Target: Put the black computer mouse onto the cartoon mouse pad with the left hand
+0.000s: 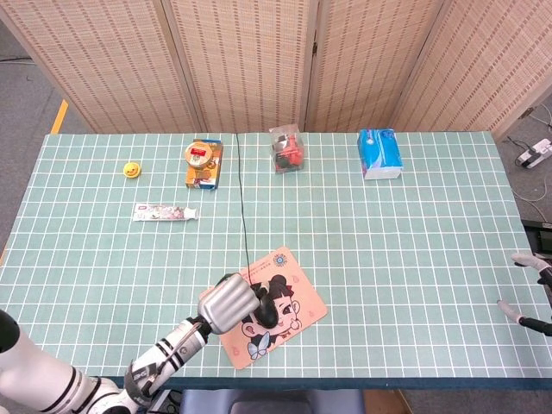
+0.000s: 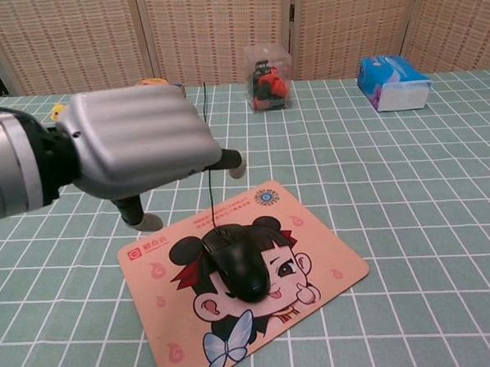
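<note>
The black computer mouse [image 2: 235, 262] lies on the cartoon mouse pad [image 2: 331, 265], on top of the printed character's face. Its cable [image 2: 206, 136] runs away toward the table's far edge. My left hand [image 2: 136, 148] hovers above and to the left of the mouse, fingers apart, holding nothing. From the head view the left hand [image 1: 226, 304] covers the pad's [image 1: 302, 297] left part, and the mouse [image 1: 262, 308] shows just right of it. Only the fingertips of my right hand [image 1: 528, 289] show at the table's right edge, spread with nothing between them.
Along the far side stand a yellow duck [image 1: 131, 170], a can on a box [image 1: 203, 162], a clear box of red and black items [image 1: 286, 148] and a blue tissue pack [image 1: 379, 153]. A toothpaste tube [image 1: 166, 211] lies at the left.
</note>
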